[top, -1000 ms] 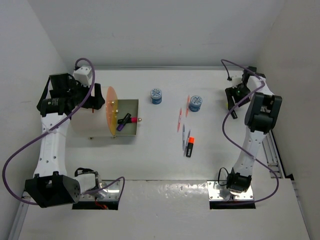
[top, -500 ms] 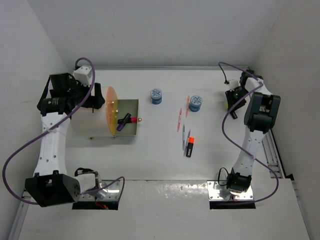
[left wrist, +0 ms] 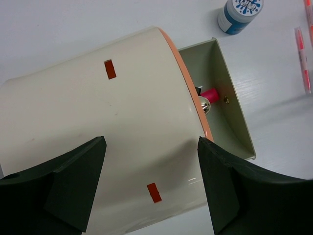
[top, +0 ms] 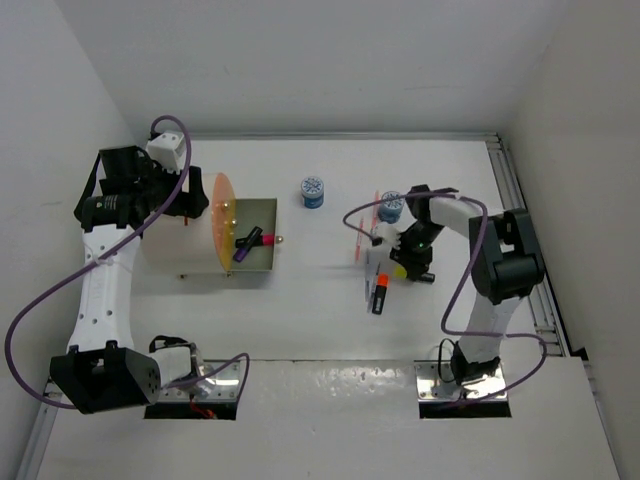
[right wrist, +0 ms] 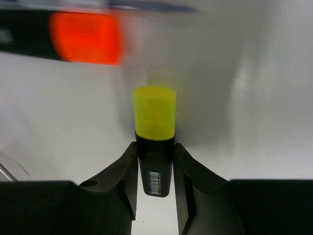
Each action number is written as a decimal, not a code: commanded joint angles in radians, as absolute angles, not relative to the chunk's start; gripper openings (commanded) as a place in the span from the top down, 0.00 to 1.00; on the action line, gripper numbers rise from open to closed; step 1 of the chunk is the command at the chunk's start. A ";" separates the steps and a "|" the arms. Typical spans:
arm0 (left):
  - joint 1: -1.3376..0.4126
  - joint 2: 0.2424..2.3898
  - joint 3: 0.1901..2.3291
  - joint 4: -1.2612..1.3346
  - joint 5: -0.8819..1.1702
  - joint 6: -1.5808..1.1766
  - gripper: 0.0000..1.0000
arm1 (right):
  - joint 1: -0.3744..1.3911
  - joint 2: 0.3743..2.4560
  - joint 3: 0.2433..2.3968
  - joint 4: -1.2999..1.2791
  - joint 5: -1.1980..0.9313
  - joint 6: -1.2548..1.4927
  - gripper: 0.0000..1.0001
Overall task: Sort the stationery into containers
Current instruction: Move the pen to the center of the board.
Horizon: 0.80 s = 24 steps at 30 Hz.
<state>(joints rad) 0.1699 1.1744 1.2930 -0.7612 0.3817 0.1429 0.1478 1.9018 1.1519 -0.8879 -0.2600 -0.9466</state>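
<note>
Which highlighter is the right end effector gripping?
The yellow-capped highlighter, clamped between the right end effector's fingers. The orange-capped one lies loose on the table; the pink one and purple one sit in the drawer.

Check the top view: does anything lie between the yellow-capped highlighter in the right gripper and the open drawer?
Only low things: the pink pens, a thin pen and the orange-ended highlighter lie flat on the table between the yellow-capped highlighter and the drawer. Nothing tall stands there.
</note>
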 commanded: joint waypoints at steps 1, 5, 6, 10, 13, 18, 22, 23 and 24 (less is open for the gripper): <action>0.181 1.169 1.295 -0.755 0.374 0.155 0.18 | 0.231 1.795 1.070 -0.890 -0.261 -1.326 0.71; 0.179 1.166 1.287 -0.750 0.373 0.156 0.18 | 0.301 1.654 0.921 -0.683 -0.199 -1.676 0.62; 0.181 1.166 1.285 -0.749 0.373 0.155 0.18 | 0.295 1.632 0.875 -0.655 -0.221 -1.824 0.62; 0.179 1.170 1.284 -0.739 0.376 0.153 0.18 | 0.252 1.575 0.853 -0.600 -0.303 -2.184 0.63; 0.179 1.186 1.292 -0.732 0.388 0.141 0.18 | 0.206 1.582 0.883 -0.641 -0.350 -2.438 0.60; 0.179 1.197 1.305 -0.729 0.396 0.126 0.18 | 0.152 1.603 0.923 -0.637 -0.507 -2.646 0.30; 0.176 1.186 1.312 -0.738 0.377 0.143 0.18 | 0.179 1.499 0.858 -0.429 -0.615 -2.259 0.20; 0.179 1.183 1.312 -0.741 0.376 0.146 0.18 | 0.199 1.468 0.842 -0.398 -0.615 -2.141 0.19; 0.179 1.178 1.312 -0.742 0.374 0.150 0.18 | 0.207 1.439 0.827 -0.378 -0.606 -1.885 0.20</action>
